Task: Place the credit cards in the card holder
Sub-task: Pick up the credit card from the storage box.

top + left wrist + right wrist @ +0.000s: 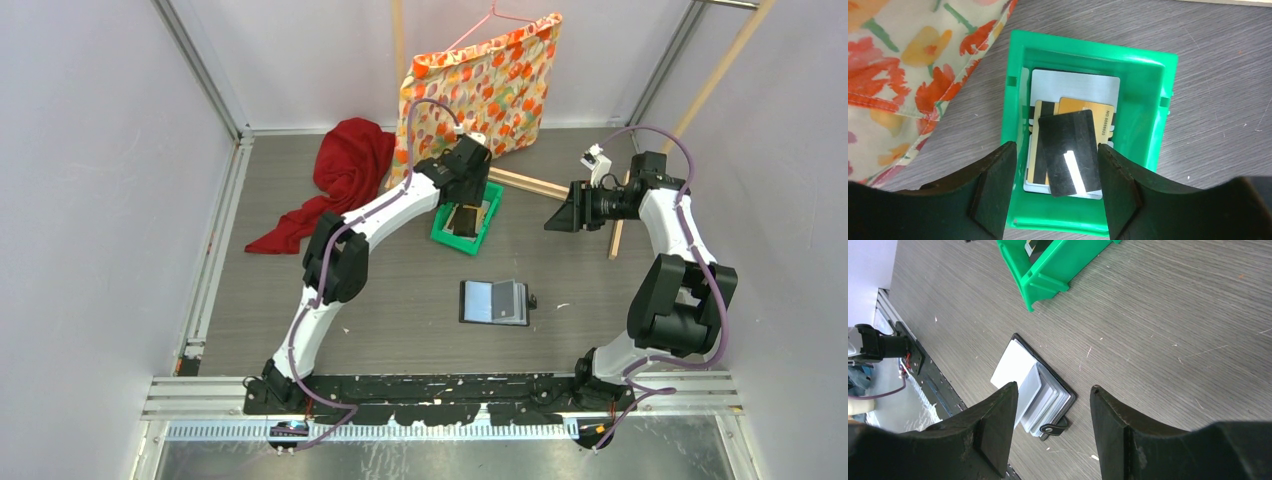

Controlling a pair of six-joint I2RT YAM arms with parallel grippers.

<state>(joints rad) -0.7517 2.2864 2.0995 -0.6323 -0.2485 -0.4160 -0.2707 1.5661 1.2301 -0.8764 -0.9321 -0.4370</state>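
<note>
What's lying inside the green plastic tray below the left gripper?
In the green plastic tray, a glossy black card lies tilted on top of yellow-gold cards and a white-grey card. Anything beneath that stack is covered.

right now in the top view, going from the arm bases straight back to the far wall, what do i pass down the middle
open card holder → green tray holding the credit cards → floral fabric on a pink hanger; the red cloth sits off to the left, level with the tray, so it's left out
</note>
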